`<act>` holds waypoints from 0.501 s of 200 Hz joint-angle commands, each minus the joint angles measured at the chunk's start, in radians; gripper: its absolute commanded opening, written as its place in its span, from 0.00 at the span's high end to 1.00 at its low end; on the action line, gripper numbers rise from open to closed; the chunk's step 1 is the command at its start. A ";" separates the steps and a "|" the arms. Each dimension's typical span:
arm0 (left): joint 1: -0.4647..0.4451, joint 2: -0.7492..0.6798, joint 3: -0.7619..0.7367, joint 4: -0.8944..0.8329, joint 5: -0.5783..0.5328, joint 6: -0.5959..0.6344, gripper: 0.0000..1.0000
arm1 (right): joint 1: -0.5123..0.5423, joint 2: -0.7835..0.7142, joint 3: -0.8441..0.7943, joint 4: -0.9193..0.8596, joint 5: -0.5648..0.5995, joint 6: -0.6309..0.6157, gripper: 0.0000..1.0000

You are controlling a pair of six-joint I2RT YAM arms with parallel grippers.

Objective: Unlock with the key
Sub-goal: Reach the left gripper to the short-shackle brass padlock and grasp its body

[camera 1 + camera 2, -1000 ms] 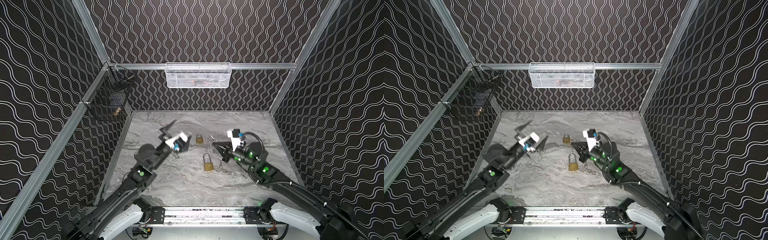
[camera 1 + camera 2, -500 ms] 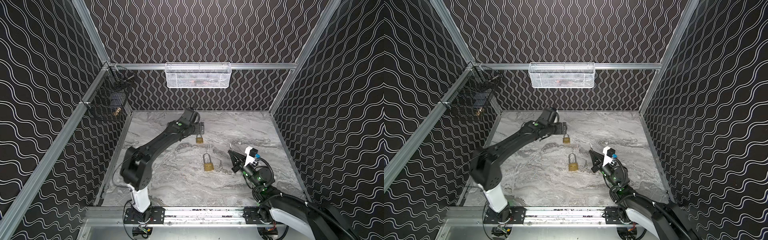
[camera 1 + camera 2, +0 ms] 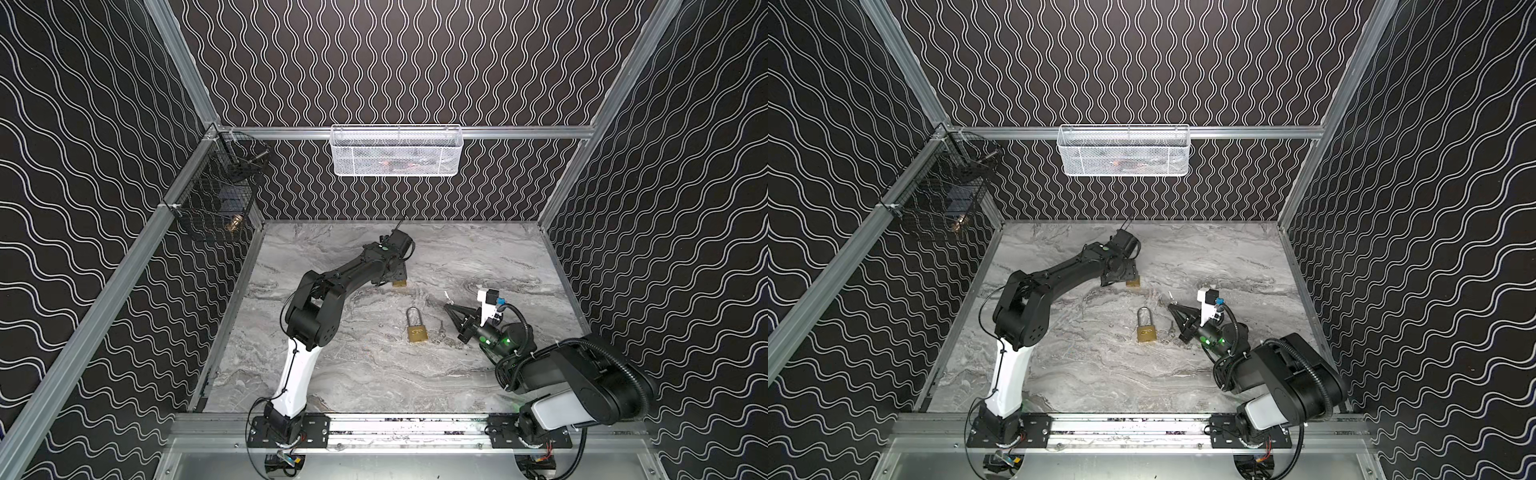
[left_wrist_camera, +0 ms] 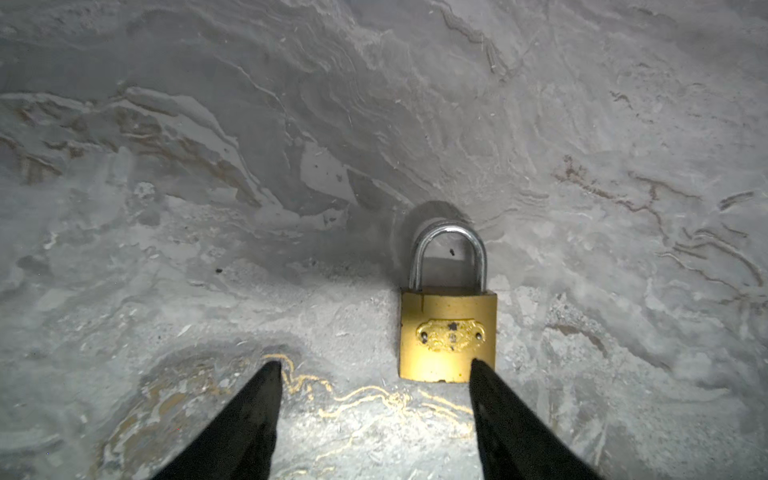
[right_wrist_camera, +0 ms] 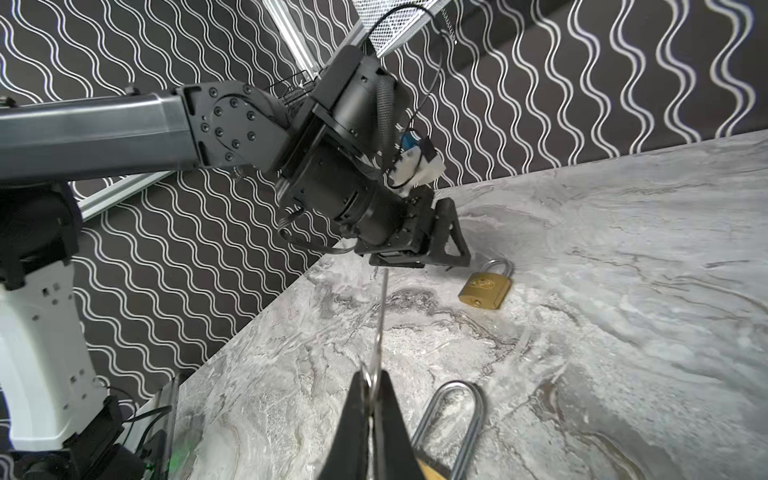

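A small brass padlock [image 4: 448,332] lies flat on the marble table at the far middle, shackle pointing away. My left gripper [image 4: 374,365] is open just above the table, and one fingertip [image 4: 478,368] overlaps the padlock's lower corner. In both top views the left gripper [image 3: 395,276] covers most of this padlock [image 3: 400,284]. A second brass padlock with a long shackle [image 3: 417,328] lies mid-table. My right gripper [image 5: 372,386] is shut on the key [image 5: 381,316], whose blade sticks out past the fingertips. It hovers just right of the long padlock [image 5: 453,419].
A white mesh basket [image 3: 396,150] hangs on the back wall. On the left wall hangs a black wire basket [image 3: 216,203]. Small loose metal bits [image 3: 440,331] lie between the long padlock and my right gripper. Patterned walls close three sides.
The left arm has swung out to the far padlock and come down over it, its jaws narrowing. The right arm has come lower and a little to the right, the key still in it.
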 commanded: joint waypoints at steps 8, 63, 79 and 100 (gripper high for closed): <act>-0.003 0.060 0.055 0.019 0.048 -0.015 0.32 | 0.001 0.034 0.027 0.158 -0.040 0.038 1.00; -0.015 0.125 0.111 0.021 0.026 -0.009 0.35 | 0.002 0.049 0.041 0.158 -0.044 0.051 1.00; -0.019 0.139 0.117 0.041 0.049 0.004 0.35 | 0.002 0.058 0.050 0.158 -0.053 0.057 1.00; -0.035 0.149 0.137 0.035 0.024 0.015 0.35 | 0.002 0.068 0.058 0.158 -0.062 0.065 1.00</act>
